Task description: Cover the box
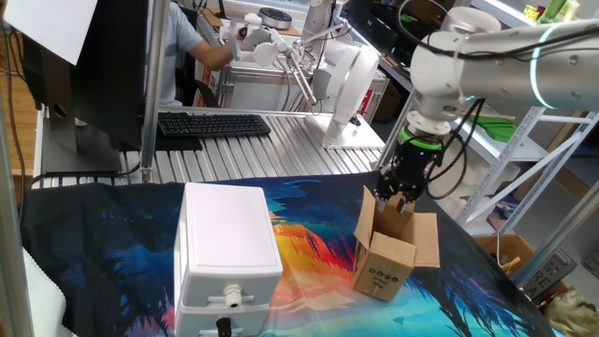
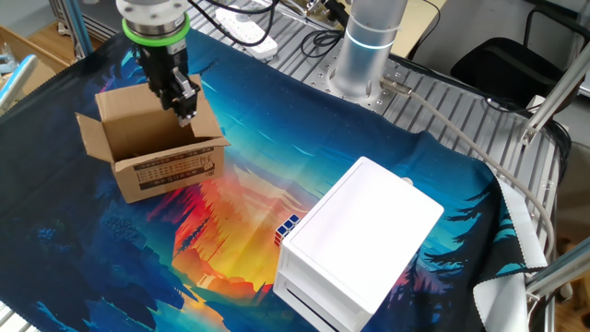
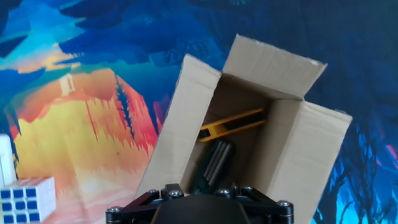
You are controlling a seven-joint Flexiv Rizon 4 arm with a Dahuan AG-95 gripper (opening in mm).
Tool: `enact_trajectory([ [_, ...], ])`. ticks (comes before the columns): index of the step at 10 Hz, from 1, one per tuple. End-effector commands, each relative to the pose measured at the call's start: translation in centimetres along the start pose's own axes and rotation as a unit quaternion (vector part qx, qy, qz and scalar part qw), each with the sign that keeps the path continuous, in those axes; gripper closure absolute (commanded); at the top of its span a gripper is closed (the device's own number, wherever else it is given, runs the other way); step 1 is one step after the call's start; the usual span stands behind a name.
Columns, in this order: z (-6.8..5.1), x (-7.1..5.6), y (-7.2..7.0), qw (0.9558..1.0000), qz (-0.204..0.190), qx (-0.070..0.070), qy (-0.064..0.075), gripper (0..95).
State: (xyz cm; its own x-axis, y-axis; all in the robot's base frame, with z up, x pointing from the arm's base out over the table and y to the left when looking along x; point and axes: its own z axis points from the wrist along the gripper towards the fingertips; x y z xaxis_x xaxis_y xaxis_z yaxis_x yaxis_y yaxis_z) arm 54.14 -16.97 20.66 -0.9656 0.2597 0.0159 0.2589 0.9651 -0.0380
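The box (image 1: 387, 251) stood on the counter (image 1: 309, 253), which was draped in a cloth printed in blue and orange. In one fixed view it sat at lower right of centre, with black printed marks on the side facing the camera; in the other fixed view it sat at upper left. Its top was open, the flaps standing up or splayed outward. The hand view looked down into it, where a yellow bar (image 3: 233, 123) lay slanted across the bottom beside a dark ribbed part (image 3: 214, 162); what these were could not be told.

The gripper (image 2: 182, 100) hung pointing down at the box's rim, at the edge toward the upper right in the other fixed view, its dark fingers (image 2: 187, 99) close to the flap there. Whether they touched the cardboard could not be told. The jaws were partly spread, though in the hand view only the gripper's black base filled the bottom edge.

A white case (image 1: 227, 253) lay on the cloth at lower centre-left of one fixed view, well apart from the box. A cube (image 3: 23, 198) with blue and white squares sat at the lower left of the hand view, just beside the case in the other fixed view.
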Motion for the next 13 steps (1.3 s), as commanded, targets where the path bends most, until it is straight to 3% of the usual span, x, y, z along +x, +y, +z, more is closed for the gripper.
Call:
enact_trajectory([
  [1,-0.7,-1.6,0.6,0.9985,-0.054,0.011,-0.006,38.0],
  [3,-1.1,-3.6,0.6,0.9960,-0.088,0.015,-0.001,38.0],
  [6,0.0,-6.2,-0.6,0.9880,-0.154,0.012,-0.001,38.0],
  [9,0.4,-8.0,-1.1,0.9812,-0.192,0.014,-0.005,38.0],
  [11,0.4,-10.2,-1.7,0.9756,-0.219,0.017,-0.006,38.0],
  [13,0.2,-11.7,-2.1,0.9734,-0.228,0.017,-0.005,38.0],
])
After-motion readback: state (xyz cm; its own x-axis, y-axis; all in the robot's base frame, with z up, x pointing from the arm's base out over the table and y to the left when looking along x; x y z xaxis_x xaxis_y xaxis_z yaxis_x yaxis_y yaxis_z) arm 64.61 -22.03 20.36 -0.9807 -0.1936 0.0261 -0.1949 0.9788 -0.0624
